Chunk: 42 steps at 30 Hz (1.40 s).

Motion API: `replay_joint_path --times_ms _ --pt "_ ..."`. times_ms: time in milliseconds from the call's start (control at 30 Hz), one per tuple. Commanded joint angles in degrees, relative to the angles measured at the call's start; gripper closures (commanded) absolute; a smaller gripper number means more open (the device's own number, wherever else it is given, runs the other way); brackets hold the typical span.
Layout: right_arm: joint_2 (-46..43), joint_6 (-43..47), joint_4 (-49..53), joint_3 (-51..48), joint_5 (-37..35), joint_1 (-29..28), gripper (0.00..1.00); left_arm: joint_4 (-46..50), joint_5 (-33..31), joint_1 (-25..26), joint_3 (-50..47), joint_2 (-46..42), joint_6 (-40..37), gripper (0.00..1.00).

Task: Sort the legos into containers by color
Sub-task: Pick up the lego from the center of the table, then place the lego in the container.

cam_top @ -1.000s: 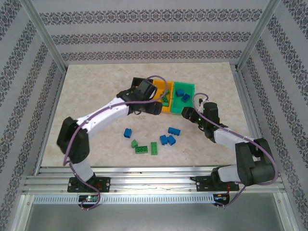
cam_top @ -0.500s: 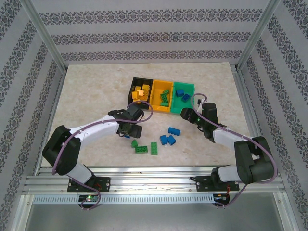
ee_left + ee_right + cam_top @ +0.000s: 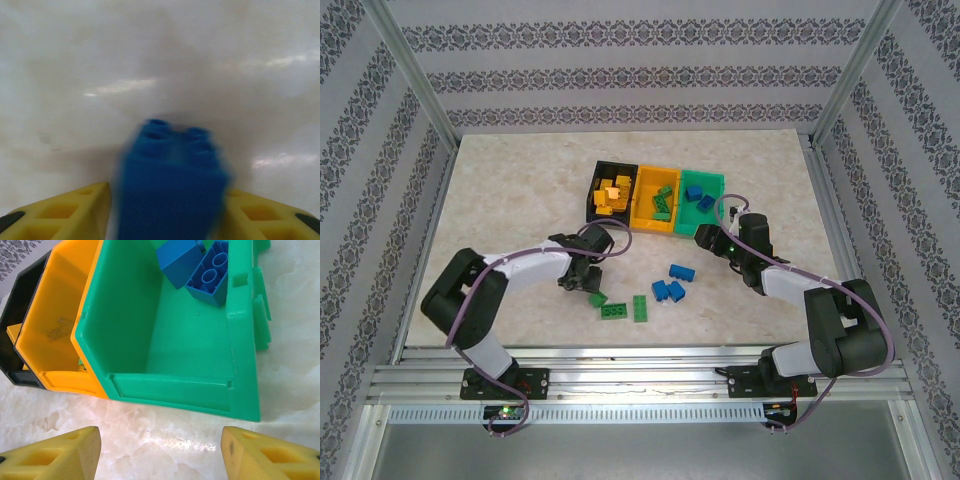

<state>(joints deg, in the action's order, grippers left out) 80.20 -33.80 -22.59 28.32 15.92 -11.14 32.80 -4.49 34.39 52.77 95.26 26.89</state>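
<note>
Fingers point(image 3: 75, 210) of my left hand point(image 3: 167, 202) are closing in from both sides of a blue brick point(image 3: 172, 170), close above the table point(image 3: 100, 60), though the view is blurred. Near it on the table lie three green bricks point(image 3: 615, 312), and further right a few loose blue bricks point(image 3: 670, 290). My right hand point(image 3: 160, 437) hangs with its fingers well apart and holds nothing, just in front of the green bin point(image 3: 170, 390), where two more blue bricks point(image 3: 200, 265) lie at the far end. Joined beside it stand the yellow-orange bin point(image 3: 55, 340) and the black bin point(image 3: 20, 300)
</note>
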Motion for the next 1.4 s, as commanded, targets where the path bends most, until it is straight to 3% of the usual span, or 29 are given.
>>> replay_joint_path --times_ms 0,233,533,833,1067,1167,1300,1367 --pt "0.2 -0.2 -1.3 0.2 0.2 -0.4 0.35 -0.2 0.6 -0.3 1.6 1.8 -1.4 0.56" --pt "0.0 -0.1 -1.4 0.2 0.0 -0.3 0.35 0.4 0.6 -0.3 4.9 -0.3 -2.3 0.75" --pt "-2.0 -0.2 -0.9 -0.6 -0.8 1.7 0.35 -8.8 7.6 -0.2 14.6 -0.1 -3.9 0.74" --pt "-4.1 -1.5 -1.4 -2.5 -0.3 6.8 0.35 -6.6 13.6 2.1 42.3 16.3 -6.0 0.72" --pt "-3.7 -2.3 -2.4 -2.9 0.4 7.9 0.35 7.3 14.2 3.7 71.8 34.7 -9.5 0.66" --pt "-3.7 -2.6 -2.7 -3.0 0.9 7.9 0.35 12.3 12.5 4.7 81.8 40.0 -11.5 0.58" --pt "-3.6 -2.8 -2.9 -3.1 1.2 7.9 0.35 16.5 11.7 5.1 87.7 43.1 -11.6 0.37" --pt "-3.8 -2.8 -3.0 -3.2 1.2 7.9 0.35 16.8 10.7 5.6 86.3 42.0 -12.0 0.34"
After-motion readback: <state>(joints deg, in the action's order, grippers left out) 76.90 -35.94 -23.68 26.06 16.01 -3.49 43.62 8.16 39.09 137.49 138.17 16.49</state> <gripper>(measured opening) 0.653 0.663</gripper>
